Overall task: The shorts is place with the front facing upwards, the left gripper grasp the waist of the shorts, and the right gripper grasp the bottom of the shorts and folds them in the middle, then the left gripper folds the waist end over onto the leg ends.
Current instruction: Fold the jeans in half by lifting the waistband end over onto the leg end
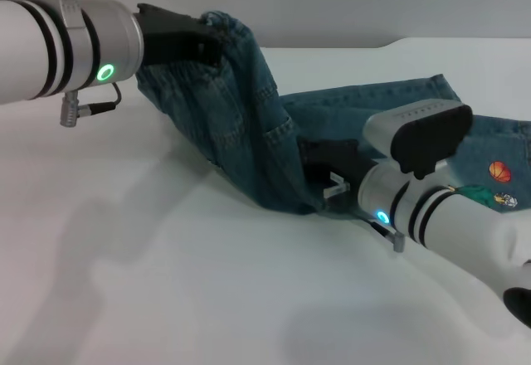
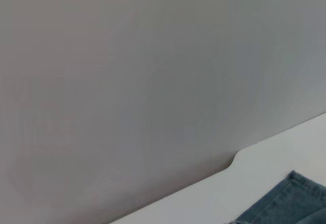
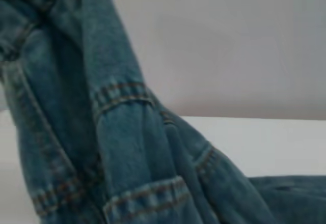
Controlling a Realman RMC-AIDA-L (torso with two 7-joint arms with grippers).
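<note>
**Waist lifted, leg ends lying flat**

The left claw (image 1: 211, 37) is clamped on the waist of the shorts (image 1: 249, 133), holding it raised above the desk (image 1: 166, 282) toward the far left edge. From there the denim hangs in a slanted sheet, down and rightward to the right claw (image 1: 325, 176), which sits low near the middle of the desk. Dark cloth hides its tips, so I cannot tell whether it grips the leg bottom. The rest of the shorts lies flat toward the far right edge, behind the right arm. The garment's long axis runs left to right, so the waist must likely travel rightward over the leg ends, and the left claw alone carries it.
</note>
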